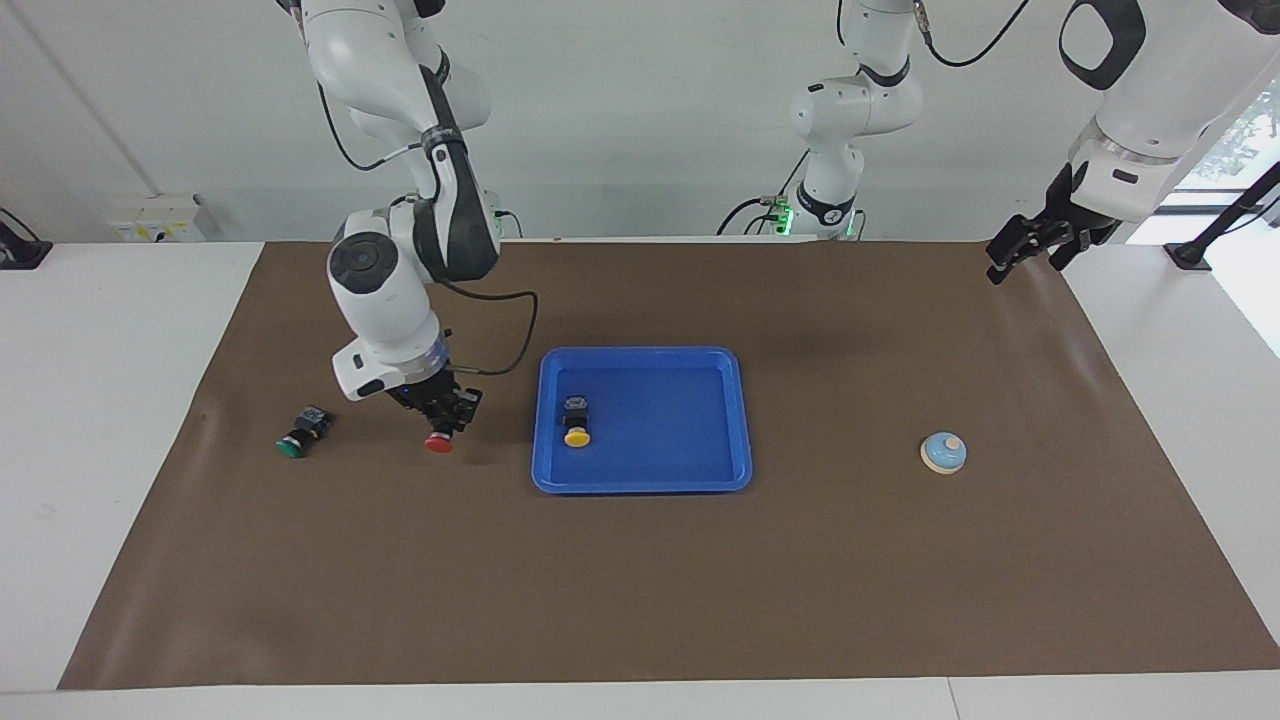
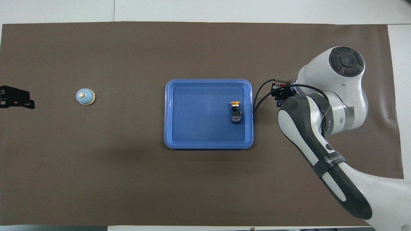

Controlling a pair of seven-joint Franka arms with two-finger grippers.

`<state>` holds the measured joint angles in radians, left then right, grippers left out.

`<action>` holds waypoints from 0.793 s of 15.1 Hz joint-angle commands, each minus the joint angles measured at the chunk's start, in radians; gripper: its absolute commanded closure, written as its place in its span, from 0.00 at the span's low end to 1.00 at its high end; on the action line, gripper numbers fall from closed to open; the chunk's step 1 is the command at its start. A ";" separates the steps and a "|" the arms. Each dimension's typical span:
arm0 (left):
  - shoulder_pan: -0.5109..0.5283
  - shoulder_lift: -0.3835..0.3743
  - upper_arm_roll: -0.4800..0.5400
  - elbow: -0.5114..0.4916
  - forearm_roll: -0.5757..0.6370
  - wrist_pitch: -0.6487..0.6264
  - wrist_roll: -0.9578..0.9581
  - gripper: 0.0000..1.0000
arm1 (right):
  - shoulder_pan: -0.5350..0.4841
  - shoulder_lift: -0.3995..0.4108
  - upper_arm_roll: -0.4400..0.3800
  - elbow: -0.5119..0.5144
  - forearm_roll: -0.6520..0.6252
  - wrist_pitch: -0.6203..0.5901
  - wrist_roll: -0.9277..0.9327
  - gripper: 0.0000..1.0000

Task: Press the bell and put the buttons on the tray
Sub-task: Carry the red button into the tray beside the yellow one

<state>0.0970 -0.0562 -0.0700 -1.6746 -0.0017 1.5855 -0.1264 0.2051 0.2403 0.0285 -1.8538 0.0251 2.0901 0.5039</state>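
Table cover (image 1: 640, 580): brown sheet, matt, paper-like, slight ripples at edges. Tabletop (image 1: 100, 450) beneath: white, smooth. Tray (image 1: 742, 420): blue plastic, glossy, faint scuffs on floor. Bell (image 1: 943, 453): light-blue dome, smooth, mild sheen; probably painted metal, hard to tell. Button caps, yellow (image 1: 577, 438), green (image 1: 291, 449), red (image 1: 438, 443): shiny plastic; bodies matt black. Arm shells (image 1: 385, 290): glossy white plastic with matt dark-grey panels.

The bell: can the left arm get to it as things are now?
Probably yes. The bell stands alone on the mat at the left arm's end, and the left gripper waits open above that end with nothing in between.
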 commanded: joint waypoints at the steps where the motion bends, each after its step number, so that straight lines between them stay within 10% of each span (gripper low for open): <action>1: 0.000 -0.025 0.001 -0.022 0.008 -0.007 -0.009 0.00 | 0.091 0.016 -0.002 0.061 0.024 -0.030 0.071 1.00; 12: 0.000 -0.025 0.001 -0.022 0.008 -0.007 -0.009 0.00 | 0.324 0.149 -0.002 0.056 0.072 0.136 0.197 1.00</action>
<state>0.0970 -0.0562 -0.0700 -1.6746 -0.0017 1.5855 -0.1264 0.5335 0.3472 0.0305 -1.8103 0.0857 2.1902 0.6918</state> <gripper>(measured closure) 0.000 0.586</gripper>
